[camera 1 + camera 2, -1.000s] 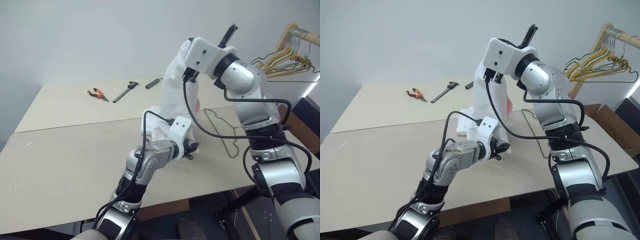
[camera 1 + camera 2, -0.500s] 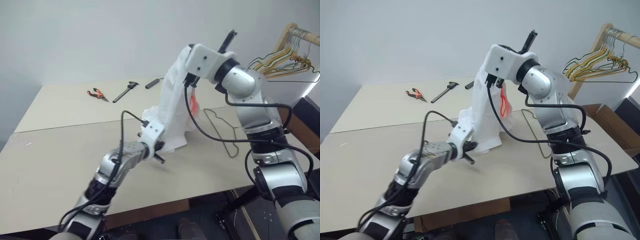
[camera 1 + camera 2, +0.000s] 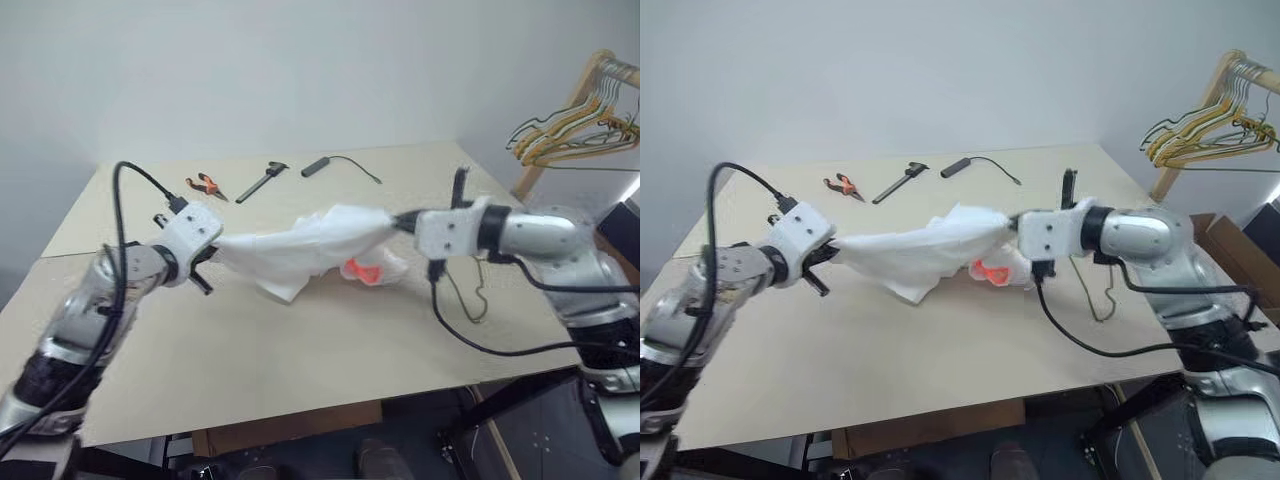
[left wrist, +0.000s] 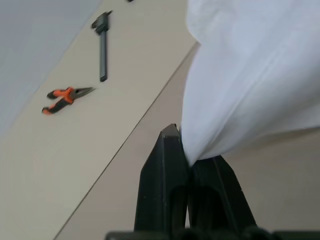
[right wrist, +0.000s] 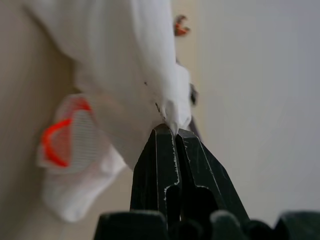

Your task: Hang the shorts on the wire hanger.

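The shorts (image 3: 930,250) hang stretched above the bench (image 3: 940,340), one end clamped in the left end effector (image 3: 832,252) and the other in the right end effector (image 3: 1012,226), with the wire hanger (image 3: 1102,290) lying just beside the right arm

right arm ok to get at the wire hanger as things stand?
Probably not yet. The right gripper is shut on the shorts, stretched across to the left gripper. The wire hanger lies bare on the table beside that arm, so the way looks free once it lets go.
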### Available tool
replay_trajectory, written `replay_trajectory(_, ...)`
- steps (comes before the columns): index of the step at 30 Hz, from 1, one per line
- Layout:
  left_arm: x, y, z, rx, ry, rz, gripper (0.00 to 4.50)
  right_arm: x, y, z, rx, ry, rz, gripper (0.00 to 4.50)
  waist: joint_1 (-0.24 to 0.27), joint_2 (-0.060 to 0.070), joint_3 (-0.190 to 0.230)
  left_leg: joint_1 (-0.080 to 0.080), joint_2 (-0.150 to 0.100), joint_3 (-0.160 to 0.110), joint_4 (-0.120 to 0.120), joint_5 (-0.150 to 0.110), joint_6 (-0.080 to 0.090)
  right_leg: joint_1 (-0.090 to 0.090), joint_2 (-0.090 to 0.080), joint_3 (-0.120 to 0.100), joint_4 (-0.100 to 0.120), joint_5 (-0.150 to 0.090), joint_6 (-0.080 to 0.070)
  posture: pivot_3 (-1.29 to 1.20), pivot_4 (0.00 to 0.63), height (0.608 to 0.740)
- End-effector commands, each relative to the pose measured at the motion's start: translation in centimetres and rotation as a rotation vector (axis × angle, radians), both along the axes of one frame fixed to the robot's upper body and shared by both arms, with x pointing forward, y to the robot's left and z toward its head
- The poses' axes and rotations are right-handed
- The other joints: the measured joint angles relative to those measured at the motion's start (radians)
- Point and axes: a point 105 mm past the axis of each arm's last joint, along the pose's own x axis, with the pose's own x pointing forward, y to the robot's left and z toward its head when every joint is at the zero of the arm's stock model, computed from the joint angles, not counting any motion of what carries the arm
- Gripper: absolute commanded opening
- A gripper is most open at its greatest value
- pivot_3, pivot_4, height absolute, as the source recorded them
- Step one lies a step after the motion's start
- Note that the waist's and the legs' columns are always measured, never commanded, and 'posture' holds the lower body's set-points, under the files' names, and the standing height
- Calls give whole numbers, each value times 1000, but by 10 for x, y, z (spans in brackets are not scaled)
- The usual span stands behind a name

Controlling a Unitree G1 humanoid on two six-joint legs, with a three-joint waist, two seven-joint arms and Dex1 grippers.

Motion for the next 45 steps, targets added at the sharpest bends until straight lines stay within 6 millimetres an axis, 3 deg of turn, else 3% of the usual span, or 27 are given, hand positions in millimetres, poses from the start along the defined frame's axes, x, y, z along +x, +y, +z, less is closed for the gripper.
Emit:
replay_trajectory(1, -22, 6, 18, 127, -19, -230, 21, -26, -3, 10, 0, 95, 99, 0, 1, 0, 0, 0, 1, 0, 0, 0, 0, 0, 0, 0, 0, 0, 0, -68, 0, 740)
replay_trajectory(3, -39, 11, 17, 211, 40, -364, 21, -36, -4, 7, -15, 170, 127, 0, 4, 1, 1, 1, 2, 1, 0, 0, 0, 0, -1, 0, 1, -1, -1, -67, 0, 740)
replay_trajectory(5, -40, 18, 19, 247, 42, -388, 21, -40, -5, 4, -36, 210, 138, 0, 18, 2, 2, 3, 4, 3, 0, 0, 0, 1, 0, -1, 1, -2, -3, -67, 0, 740)
replay_trajectory(8, -26, 25, 25, 264, -16, -338, 21, -35, -6, 5, -32, 206, 123, 0, 41, 2, 2, 5, 5, 5, 1, 0, 0, 3, 0, -2, 1, -3, -3, -68, 0, 740)
replay_trajectory(10, -5, 31, 33, 288, -90, -262, 21, -12, -5, 12, 33, 128, 55, 0, 51, 2, 2, 4, 3, 8, 1, 0, 0, 2, 1, -3, 1, -2, -3, -68, 0, 740)
replay_trajectory(14, 81, 41, 95, 159, -435, 133, 21, 83, -8, 57, 219, -261, -340, 0, 64, -1, 3, 2, 1, 12, 6, 5, 0, 3, 3, -4, 3, 2, -1, -62, 0, 740)
replay_trajectory(15, 91, 42, 103, 142, -469, 173, 21, 93, -9, 64, 233, -312, -388, 0, 65, -2, 3, 0, 1, 11, 6, 8, -1, 1, 3, -4, 2, 6, -2, -63, 0, 740)
replay_trajectory(18, 118, 48, 178, 48, -791, 426, 21, 131, -18, 122, 454, -589, -602, 0, 64, -2, 3, -3, 0, 10, 4, 8, -1, -1, 2, -5, 2, 8, -2, -66, 0, 740)
replay_trajectory(20, 109, 45, 238, -48, -1069, 557, 21, 131, -20, 169, 674, -799, -658, 0, 59, -3, 3, -15, -1, 9, 4, 9, -2, -15, 0, -4, 3, 9, -2, -72, 0, 740)
replay_trajectory(22, 85, 38, 289, -170, -1336, 611, 21, 113, -26, 211, 867, -1038, -651, 0, 48, -3, 3, -28, -2, 3, 1, 18, -17, -32, -1, -4, 9, 13, -3, -76, 0, 740)
replay_trajectory(24, 59, 27, 320, -211, -1576, 594, 21, 95, -34, 233, 972, -1221, -619, 0, 44, -4, 2, -39, -5, 4, -5, 17, -18, -54, -6, -5, 18, 12, -3, -85, 0, 740)
replay_trajectory(26, 48, 10, 329, -216, -1676, 490, 21, 87, -40, 236, 1017, -1310, -586, 0, 42, -3, 2, -36, -7, 4, -14, 17, -18, -55, -8, -5, 18, 12, -3, -91, 0, 740)
replay_trajectory(30, 62, -15, 303, -248, -1571, 250, 21, 103, -47, 200, 877, -1243, -561, 0, 37, -3, 2, -34, -10, 12, -20, 16, -15, -47, -10, -10, 3, 12, -1, -90, 0, 740)
replay_trajectory(33, 70, -31, 257, -237, -1430, 10, 21, 116, -43, 156, 746, -1087, -481, 0, 17, -3, 2, -28, -10, 18, -17, 18, -11, -32, -11, -11, -8, 11, 0, -85, 0, 740)
replay_trajectory(35, 68, -40, 210, -220, -1263, -151, 21, 119, -35, 114, 606, -943, -379, 0, -4, -2, 2, -20, -10, 18, -17, 16, -8, -23, -12, -10, -9, 12, 3, -74, 0, 740)
replay_trajectory(36, 61, -42, 184, -200, -1176, -222, 21, 118, -30, 88, 502, -859, -301, 0, -13, -2, 2, -14, -10, 18, -17, 12, 0, -16, -12, -9, -9, 12, 3, -70, 0, 740)
replay_trajectory(39, 29, -47, 127, -202, -918, -345, 21, 104, -20, 23, 296, -604, -115, 0, -58, -2, 2, -11, -9, 11, -15, 10, 3, -16, -13, -5, -5, 12, 4, -57, 0, 740)
replay_trajectory(42, -9, -50, 82, -159, -662, -438, 21, 83, -16, -25, 176, -404, 24, 0, -98, -2, 2, -15, -6, 8, -8, 10, 3, -18, -12, -3, -1, 11, 5, -46, 0, 740)
replay_trajectory(45, -38, -45, 53, -99, -445, -479, 21, 67, -19, -61, 65, -253, 98, 0, -113, -2, 2, -13, -4, 7, -3, 6, 8, -15, -12, -3, 0, 11, 5, -34, 0, 740)
